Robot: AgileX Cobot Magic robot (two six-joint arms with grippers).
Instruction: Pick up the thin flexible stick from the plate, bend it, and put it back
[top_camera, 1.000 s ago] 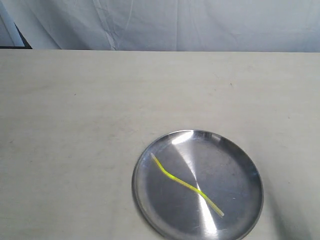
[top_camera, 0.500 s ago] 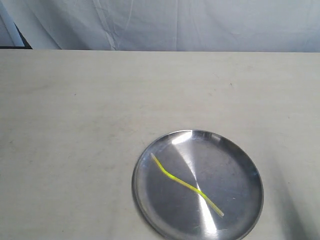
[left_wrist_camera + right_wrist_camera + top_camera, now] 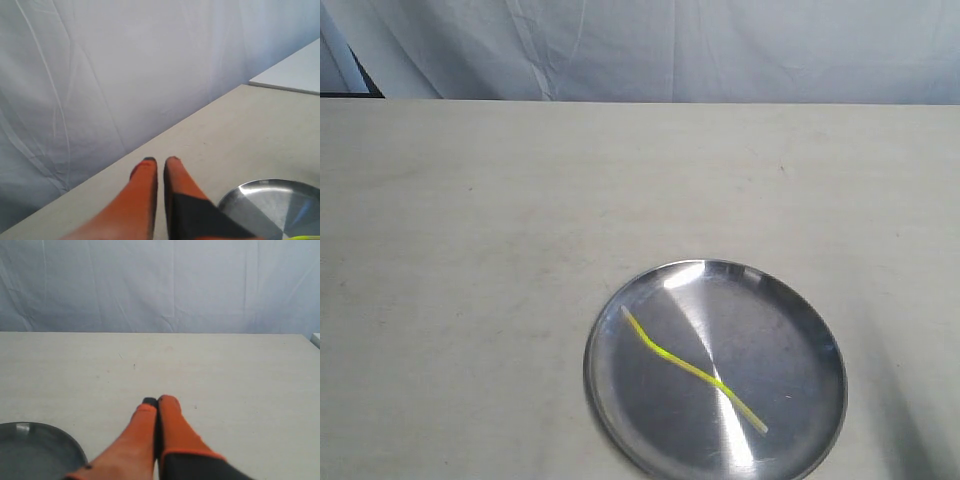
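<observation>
So the thin flexible stick (image 3: 692,368) lies slantwise across the plate (image 3: 790,330), which sits by the near edge of the worktop (image 3: 470,250), a bit toward the near right corner. It's the only thing in the plate, and it already has a slight kink in it.

My guess is it weighs next to nothing, is springy and a bit slick, and on shiny metal it will skate away if nudged. I'd pinch it near each pale end, one end per arm, so there's room to flex the middle.

The left fingers (image 3: 142,185) and right fingers (image 3: 172,420) are both pressed together, empty and clear of the plate. The rest of the worktop runs bare to the white cloth (image 3: 720,50) at the far edge.
</observation>
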